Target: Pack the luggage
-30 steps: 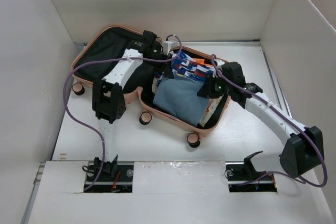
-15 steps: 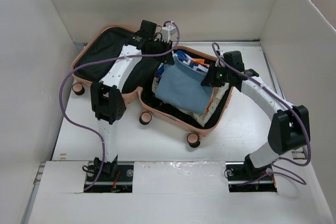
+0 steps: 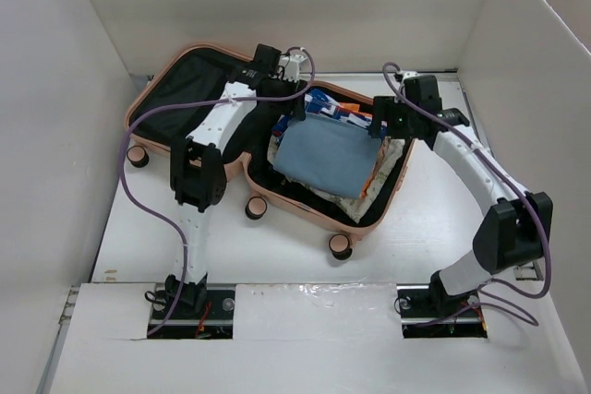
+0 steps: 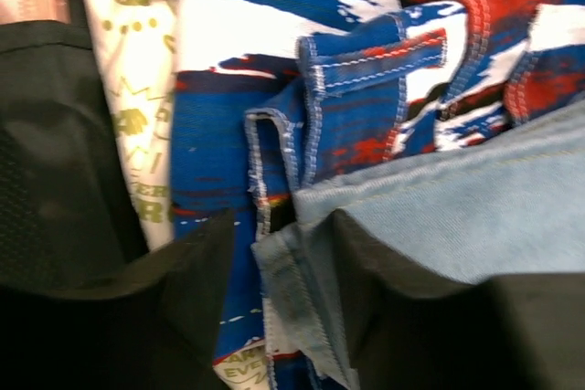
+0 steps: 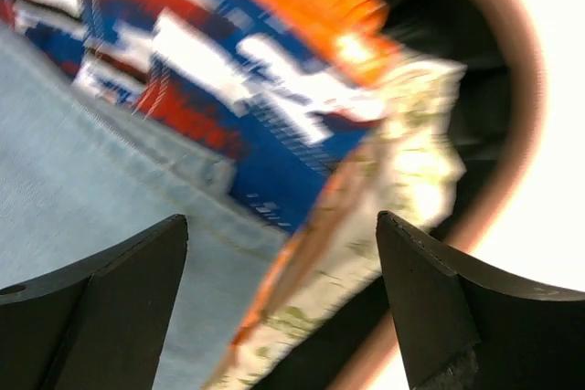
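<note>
The luggage (image 3: 374, 219), a salmon-pink clamshell, lies open with its black-lined lid (image 3: 180, 89) to the left. Its right half holds a folded light-blue denim piece (image 3: 319, 159) on top of a blue, red and white patterned garment (image 3: 340, 113) and a white printed cloth (image 3: 383, 171). My left gripper (image 3: 295, 110) sits at the denim's far left corner. In the left wrist view that gripper (image 4: 279, 253) is open, and the denim edge (image 4: 302, 253) lies loose in the gap. My right gripper (image 5: 281, 221) stands open above the white printed cloth (image 5: 366, 216) near the case's pink rim (image 5: 521, 70).
White walls enclose the table on the left, back and right, with a slanted white board (image 3: 526, 53) at the right. Purple cables (image 3: 125, 168) loop off both arms. The case's black wheels (image 3: 340, 246) face the near side.
The denim has slid toward the far side of the case. My right gripper let go, opened wide and drew back to the far right rim. The left jaws have parted.
</note>
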`<act>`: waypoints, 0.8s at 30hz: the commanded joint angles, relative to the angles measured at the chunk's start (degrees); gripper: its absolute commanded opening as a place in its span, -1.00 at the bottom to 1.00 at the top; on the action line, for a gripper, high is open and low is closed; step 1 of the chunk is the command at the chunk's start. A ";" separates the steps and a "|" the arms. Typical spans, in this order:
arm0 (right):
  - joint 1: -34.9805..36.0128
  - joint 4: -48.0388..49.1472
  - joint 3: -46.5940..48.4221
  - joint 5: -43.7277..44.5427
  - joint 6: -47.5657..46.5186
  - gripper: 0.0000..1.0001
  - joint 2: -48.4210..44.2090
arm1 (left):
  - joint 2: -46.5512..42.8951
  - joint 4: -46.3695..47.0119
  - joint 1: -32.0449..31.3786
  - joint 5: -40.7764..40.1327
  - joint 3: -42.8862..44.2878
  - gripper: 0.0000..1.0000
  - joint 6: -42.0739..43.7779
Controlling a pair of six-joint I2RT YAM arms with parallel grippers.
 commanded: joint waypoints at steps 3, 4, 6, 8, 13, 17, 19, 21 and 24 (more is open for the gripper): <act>2.47 -5.49 6.72 9.25 -5.20 0.76 -6.10 | -3.22 1.09 -0.28 -3.23 2.73 0.12 0.45; 3.53 -5.49 6.72 10.04 -5.20 0.76 -6.98 | -3.23 1.08 -0.28 -3.23 3.60 0.18 0.45; 7.13 -4.88 6.72 10.05 -4.50 0.73 -9.43 | -5.15 0.48 -0.28 -3.23 4.39 0.31 -0.08; 10.46 -4.27 6.72 10.05 -3.27 0.66 -10.06 | -6.65 0.47 -0.28 -3.92 5.10 0.38 -0.78; 14.00 -0.58 2.16 5.31 0.85 0.48 -9.72 | -13.75 1.00 2.09 -7.87 5.10 0.63 -2.54; 15.67 1.88 -0.31 3.64 2.27 0.32 -6.38 | -19.20 1.00 9.01 -13.14 2.56 0.79 -2.54; 16.19 2.50 -1.10 2.76 2.27 0.19 -4.62 | -20.97 1.00 12.97 -14.65 -0.68 0.85 -1.93; 16.19 2.51 -1.63 2.14 2.27 0.15 -1.90 | -22.12 1.00 20.24 -15.71 -3.06 0.85 -1.93; 16.19 2.51 -1.11 2.66 1.66 0.15 1.27 | -22.92 1.61 30.43 -16.84 -8.68 0.85 -1.93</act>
